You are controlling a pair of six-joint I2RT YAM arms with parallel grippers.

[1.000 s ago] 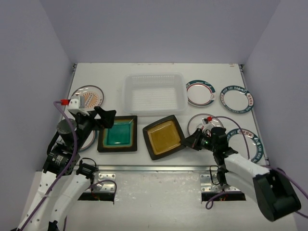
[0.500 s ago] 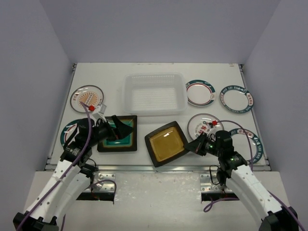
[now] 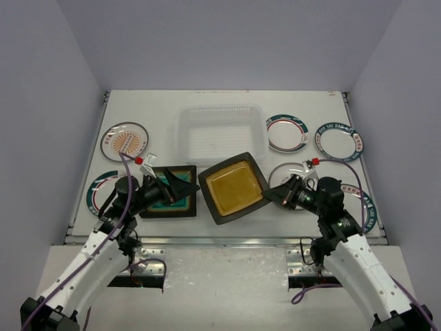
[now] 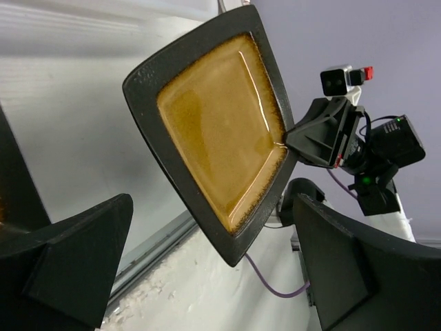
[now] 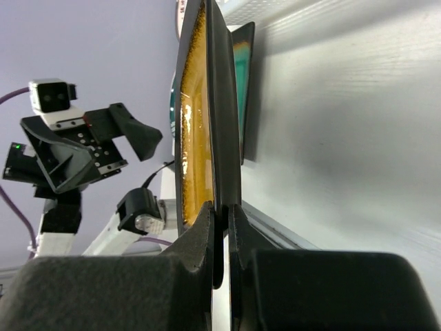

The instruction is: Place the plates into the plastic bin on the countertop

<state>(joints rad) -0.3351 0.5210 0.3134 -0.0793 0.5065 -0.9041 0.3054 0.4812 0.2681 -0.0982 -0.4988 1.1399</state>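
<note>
While the right pincer [image 3: 275,195] pinched the amber plate [image 3: 233,187] by its right rim, the plate hung tilted off the tabletop [image 3: 138,110], just in front of the plastic bin [image 3: 185,134]. Bin lay directly beyond it, away from the arms. The left pincer [image 3: 172,185] stood spread over the teal plate [image 3: 165,209].

Open-topped bin [image 3: 222,138] beyond tilted amber plate [image 3: 233,187]
</note>
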